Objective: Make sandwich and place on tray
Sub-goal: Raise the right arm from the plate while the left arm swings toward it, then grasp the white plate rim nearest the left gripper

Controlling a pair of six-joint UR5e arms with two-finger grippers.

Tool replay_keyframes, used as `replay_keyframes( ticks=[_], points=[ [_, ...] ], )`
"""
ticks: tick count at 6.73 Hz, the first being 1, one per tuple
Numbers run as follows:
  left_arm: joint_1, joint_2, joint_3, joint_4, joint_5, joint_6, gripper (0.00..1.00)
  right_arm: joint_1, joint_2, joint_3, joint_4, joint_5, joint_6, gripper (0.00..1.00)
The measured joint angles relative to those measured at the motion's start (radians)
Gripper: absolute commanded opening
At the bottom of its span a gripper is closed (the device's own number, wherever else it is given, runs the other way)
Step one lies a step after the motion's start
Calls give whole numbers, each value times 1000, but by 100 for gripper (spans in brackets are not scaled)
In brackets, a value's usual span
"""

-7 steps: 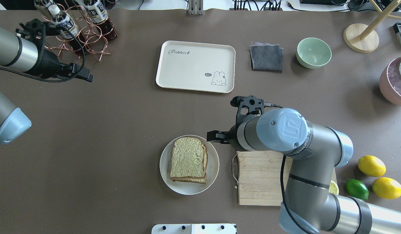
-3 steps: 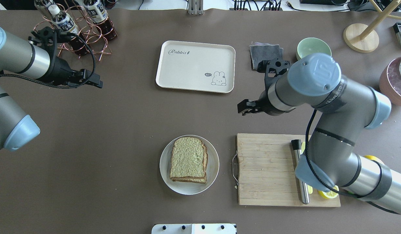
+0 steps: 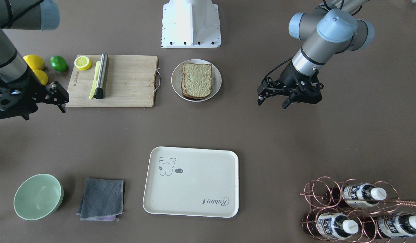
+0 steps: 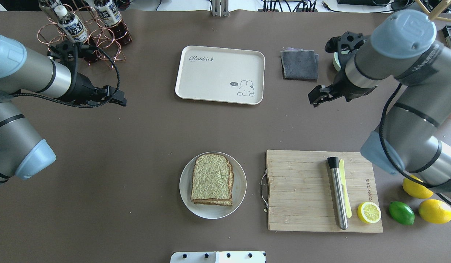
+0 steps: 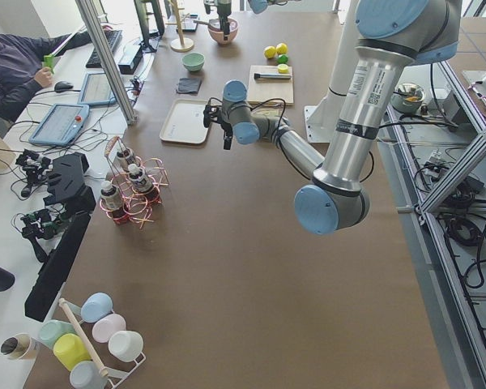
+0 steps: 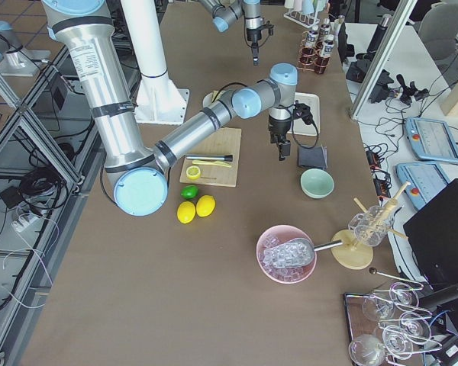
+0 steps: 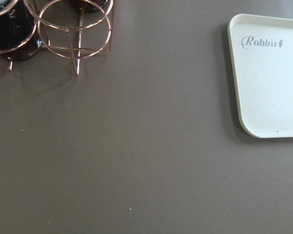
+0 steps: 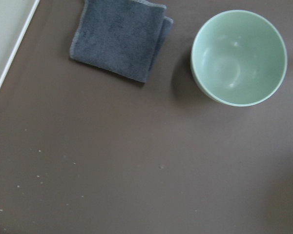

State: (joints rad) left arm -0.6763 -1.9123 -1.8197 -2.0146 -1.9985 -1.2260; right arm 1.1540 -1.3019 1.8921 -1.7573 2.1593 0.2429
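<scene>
On the table's far-left corner, seen from overhead, stands a copper wire rack with bottles. Just in front of it the left gripper hovers over bare tabletop, fingers spread and holding nothing. Toward the middle, the tray lies at the far side, bare. The sandwich sits well apart from it at the near edge, on a round white plate – top slice up, the filling hidden. A wooden cutting board lies just right of the plate, carrying a metal rod and a lemon half. Farther back, a folded grey cloth lies right of the tray. The right gripper hangs near it – fingers parted, empty – beside a green bowl.
</scene>
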Motion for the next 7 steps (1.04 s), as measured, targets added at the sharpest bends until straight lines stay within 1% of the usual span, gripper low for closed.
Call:
replay_keyframes(
  ticks=[1, 2, 3, 4, 5, 6, 7],
  points=[
    [66, -7, -3, -1, 45, -51, 98, 63, -47, -20, -2, 22, -112, 100],
    [143, -18, -5, -1, 97, -103, 97, 108, -98, -31, -2, 26, -198, 100],
    [214, -31, -4, -3, 144, -144, 84, 145, -133, -38, -2, 27, -248, 100],
    [267, -40, -4, -7, 179, -171, 60, 174, -153, -42, -2, 31, -267, 100],
    [291, -44, -3, -9, 193, -181, 42, 189, -161, -43, -3, 33, -273, 100],
    [299, -46, -3, -11, 196, -183, 33, 195, -162, -43, -4, 34, -275, 100],
    [302, -46, -1, -11, 196, -182, 31, 197, -163, -44, -4, 34, -275, 100]
  ],
)
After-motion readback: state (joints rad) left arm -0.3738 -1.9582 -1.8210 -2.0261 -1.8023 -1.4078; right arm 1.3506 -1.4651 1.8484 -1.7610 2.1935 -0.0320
